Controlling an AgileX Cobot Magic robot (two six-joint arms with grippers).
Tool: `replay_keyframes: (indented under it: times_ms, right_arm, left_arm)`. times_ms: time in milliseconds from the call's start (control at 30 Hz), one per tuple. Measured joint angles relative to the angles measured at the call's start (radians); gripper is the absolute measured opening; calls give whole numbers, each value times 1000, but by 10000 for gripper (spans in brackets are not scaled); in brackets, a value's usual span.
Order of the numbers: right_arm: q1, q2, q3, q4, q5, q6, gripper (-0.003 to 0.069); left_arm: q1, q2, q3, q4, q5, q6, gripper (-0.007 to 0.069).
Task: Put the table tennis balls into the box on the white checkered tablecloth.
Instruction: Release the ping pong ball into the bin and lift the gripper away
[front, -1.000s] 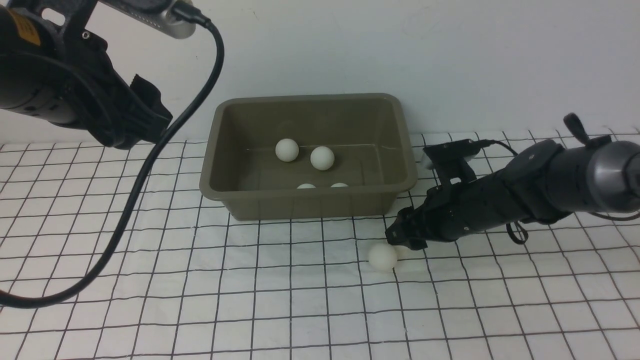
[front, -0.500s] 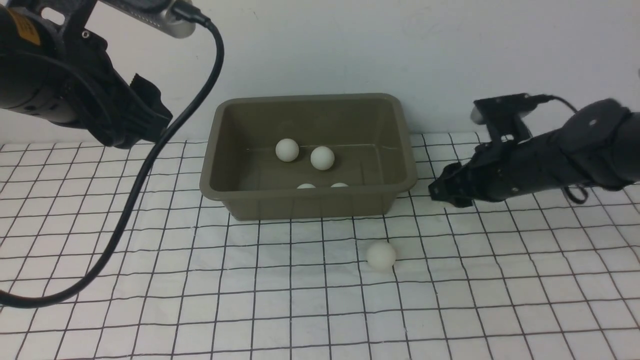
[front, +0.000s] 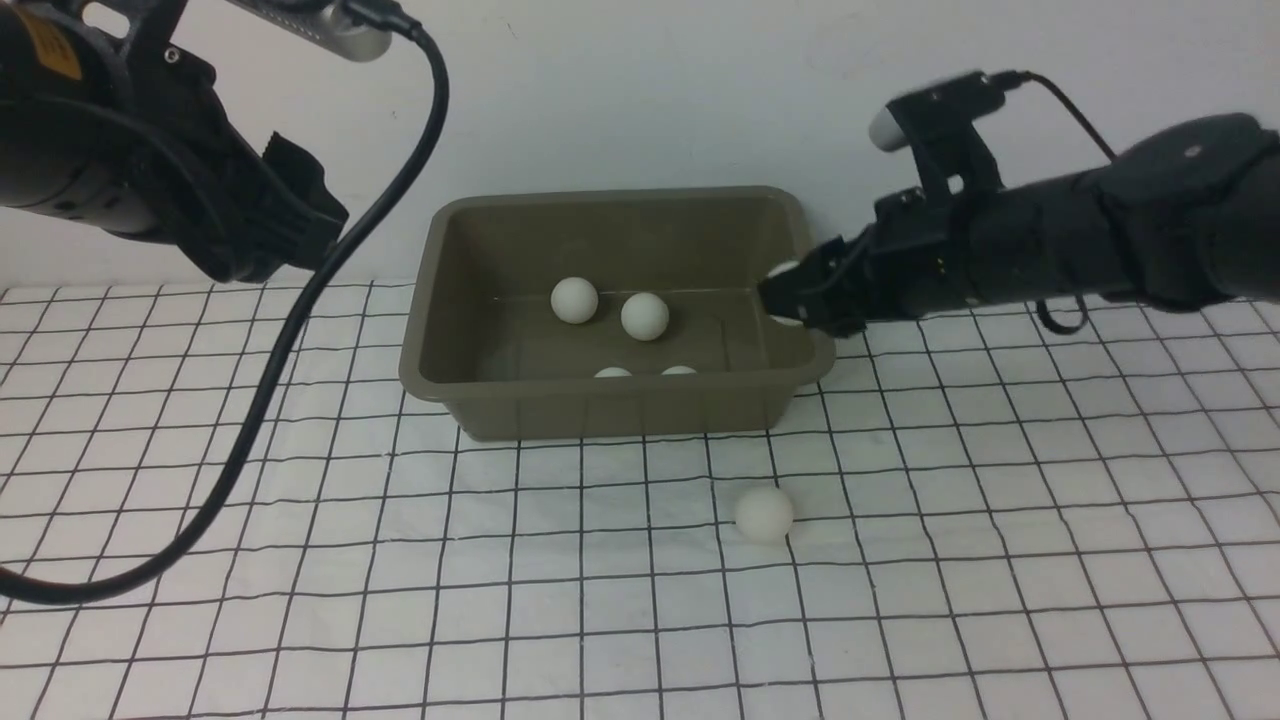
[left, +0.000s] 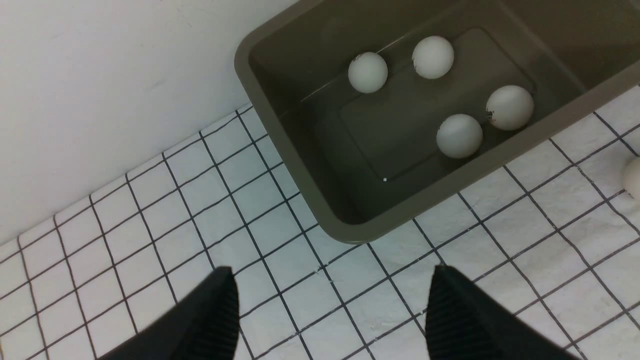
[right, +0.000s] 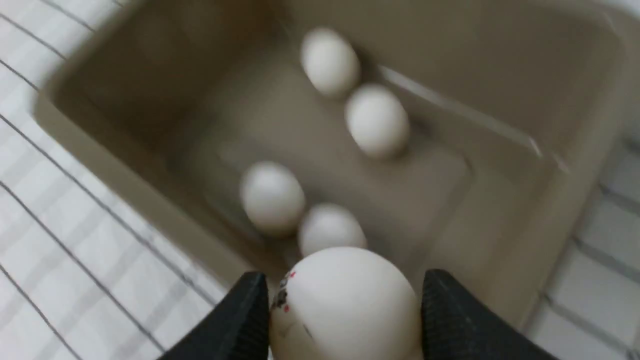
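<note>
RIGHT ARM AT THE RIM. We hold one table tennis ball (right: 345, 307) in the right gripper (front: 786, 295), whose jaws are drawn narrow against the ball's two sides. It hangs at the right-hand rim of the box (front: 620, 412). The left gripper (left: 330, 300) hovers over the white checkered tablecloth (front: 400, 600) near the box's left end, its jaws spread wide with nothing between them.

The step in hand, as we judge it, is the drop. To do it well we should bring the ball clear past the flared rim and over the floor of the box. We should also lower it before parting the jaws, since so light a ball would likely bounce back out from a height. The bare patch of floor near the right wall looks the safest spot, away from the four balls (left: 459, 136) already inside. Two of those lie toward the back and two against the front wall.

The held ball is a smooth, matte white sphere with a small red and dark print showing beside one jaw. The right wrist view is blurred, so we cannot read the print. A loose ball (front: 765, 513) waits on the cloth in front of the box, well apart from both grippers.
</note>
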Motion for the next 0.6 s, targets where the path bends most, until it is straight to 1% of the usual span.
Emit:
replay_keyframes:
  times_ms: [133, 333, 500, 600]
  right_arm:
    - [19, 91, -137, 76, 8, -77, 354]
    - [19, 192, -239, 85, 45, -104, 356]
    - [19, 255, -278, 82, 84, -106, 434]
    - [13, 244, -280, 68, 93, -109, 461]
  left_arm:
    - [0, 0, 0, -1, -1, 0, 450]
    - [0, 0, 0, -2, -1, 0, 450]
    - [0, 0, 0, -2, -1, 0, 450]
    - [0, 0, 0, -3, -1, 0, 450]
